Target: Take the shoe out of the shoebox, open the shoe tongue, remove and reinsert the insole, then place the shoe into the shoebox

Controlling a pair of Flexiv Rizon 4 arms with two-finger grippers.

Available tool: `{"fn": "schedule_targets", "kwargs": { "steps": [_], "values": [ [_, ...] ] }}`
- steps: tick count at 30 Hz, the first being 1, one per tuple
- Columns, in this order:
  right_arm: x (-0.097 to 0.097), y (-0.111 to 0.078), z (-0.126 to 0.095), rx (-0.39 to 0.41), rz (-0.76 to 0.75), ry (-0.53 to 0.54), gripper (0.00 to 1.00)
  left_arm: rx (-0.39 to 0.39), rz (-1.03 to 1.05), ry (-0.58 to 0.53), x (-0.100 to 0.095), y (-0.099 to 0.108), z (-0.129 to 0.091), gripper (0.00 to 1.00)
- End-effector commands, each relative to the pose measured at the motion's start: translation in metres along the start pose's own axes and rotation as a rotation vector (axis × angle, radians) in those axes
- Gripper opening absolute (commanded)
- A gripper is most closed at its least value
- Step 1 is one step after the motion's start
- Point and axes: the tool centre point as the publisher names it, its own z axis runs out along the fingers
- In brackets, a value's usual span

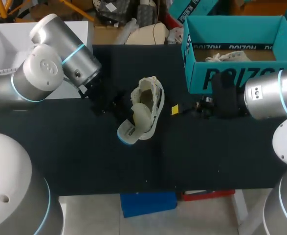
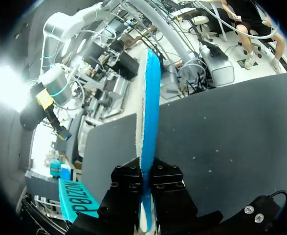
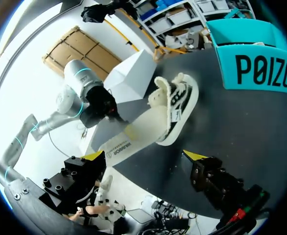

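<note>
The black table [image 1: 207, 156] takes up most of the head view, with the teal shoebox [image 1: 231, 78] open at its far right corner. My left arm [image 1: 50, 68] comes in from the left and my right arm [image 1: 265, 100] from the right, just in front of the box.

The shoe [image 1: 152, 98] is out of the box. It lies near the middle of the table between the two arms, apparently upright.

The insole [image 1: 133, 125] has one end at the shoe's opening, while the other end sticks out toward the table's near edge with its blue underside showing.

The left gripper [image 2: 146, 171] is clamped on the insole's edge — the wrist view shows it edge-on between both fingers. The right gripper [image 3: 144, 156] hangs just beside the shoe, its yellow tips spread wide and holding nothing.
</note>
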Motion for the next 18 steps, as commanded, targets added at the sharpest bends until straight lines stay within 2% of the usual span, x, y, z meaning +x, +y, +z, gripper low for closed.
{"fn": "schedule_targets", "kwargs": {
  "steps": [1, 7, 18],
  "values": [
    [0.001, 0.000, 0.000, 0.001, 0.001, -0.003, 1.00, 0.014, -0.007, -0.011, 0.000, 0.022, 0.009, 0.00],
    [0.001, 0.000, 0.000, 0.001, 0.001, -0.003, 1.00, 0.017, -0.013, -0.046, -0.001, 0.052, 0.010, 0.00],
    [0.001, 0.000, 0.000, 0.001, 0.001, -0.003, 1.00, -0.050, -0.023, -0.111, -0.007, 0.093, 0.016, 0.00]
  ]
}}
